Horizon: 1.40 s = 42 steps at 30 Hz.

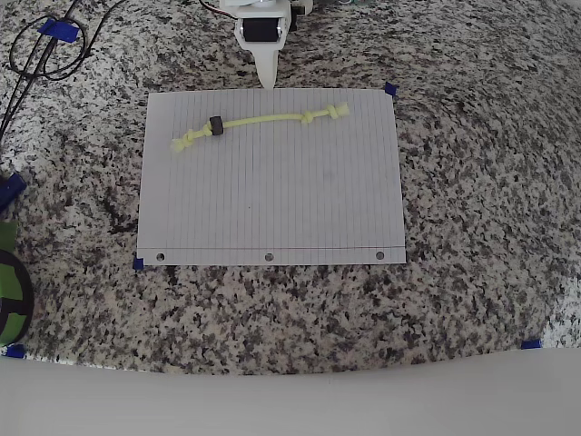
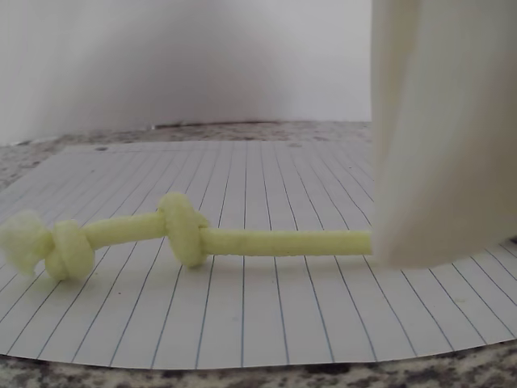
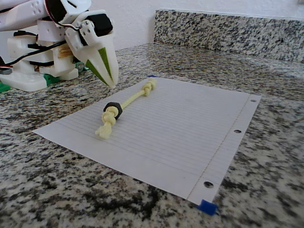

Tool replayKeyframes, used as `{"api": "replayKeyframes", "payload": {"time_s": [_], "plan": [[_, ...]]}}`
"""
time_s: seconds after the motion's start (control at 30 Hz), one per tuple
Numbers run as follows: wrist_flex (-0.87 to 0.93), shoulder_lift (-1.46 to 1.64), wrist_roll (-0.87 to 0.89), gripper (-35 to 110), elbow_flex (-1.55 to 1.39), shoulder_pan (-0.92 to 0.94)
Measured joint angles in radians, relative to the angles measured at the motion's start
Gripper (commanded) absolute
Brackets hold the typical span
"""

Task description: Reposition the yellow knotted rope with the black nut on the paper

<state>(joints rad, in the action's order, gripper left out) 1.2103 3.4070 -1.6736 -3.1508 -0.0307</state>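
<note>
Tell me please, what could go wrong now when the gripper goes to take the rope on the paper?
1. The gripper hangs at the far edge of the paper; coming down, its tip may catch and wrinkle the loose sheet.
2. The yellow knotted rope is thin and lies flat, so the fingers may slip off it.
3. The black nut sits near one end and may slide along when the rope is lifted.

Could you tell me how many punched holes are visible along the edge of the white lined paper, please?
3, along the bottom edge of the white lined sheet of paper in the overhead view: one near the left corner, one mid-edge, one near the right corner.
</note>
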Motion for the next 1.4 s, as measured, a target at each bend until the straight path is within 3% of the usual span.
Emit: {"api": "replayKeyframes", "payload": {"time_s": [1.4], "plan": [[0.0,0.0,0.044,1,0.0,-0.04]]}}
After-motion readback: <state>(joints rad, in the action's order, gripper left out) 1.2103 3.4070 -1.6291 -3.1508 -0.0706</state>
